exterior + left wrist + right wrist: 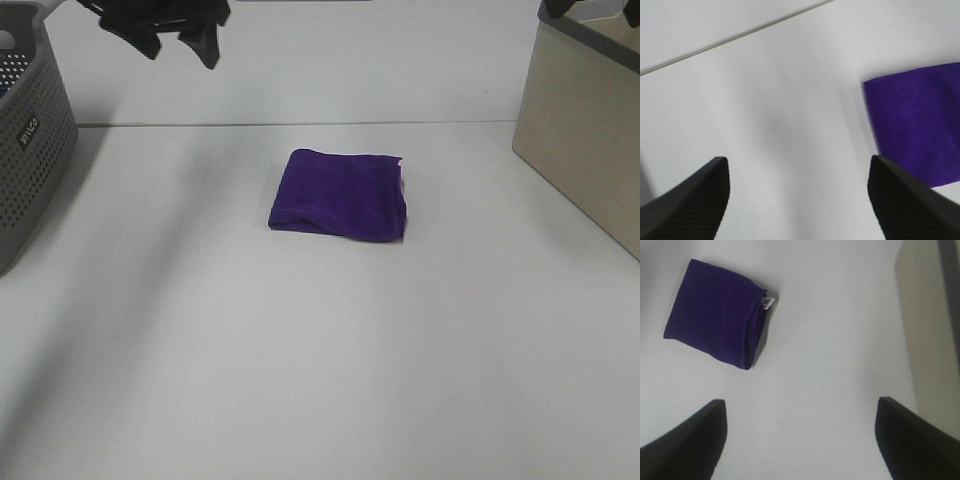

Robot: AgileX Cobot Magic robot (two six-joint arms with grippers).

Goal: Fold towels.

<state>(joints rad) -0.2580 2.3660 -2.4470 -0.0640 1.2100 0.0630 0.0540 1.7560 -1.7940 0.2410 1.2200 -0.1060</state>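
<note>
Table: the broad white tabletop [320,380] carries everything; a thin seam crosses it beyond the towel.
Beige bin: a tall beige box with a dark rim [585,130] stands well to the right of the towel, probably a source or drop-off.
Grey basket: a grey perforated plastic basket [30,140] stands well to the left of the towel, likely for the same use.
Towel: the deep purple soft cloth [340,195] lies between the two containers, folded into a compact layered rectangle with its white tag [767,302] poking from one edge; the folding looks done or nearly so.
Left gripper [799,200]: spread wide, holding nothing, raised well clear of the towel, on the basket side.
Right gripper [801,440]: spread wide, empty, high above the table; towel well apart from its fingers, toward the basket.
</note>
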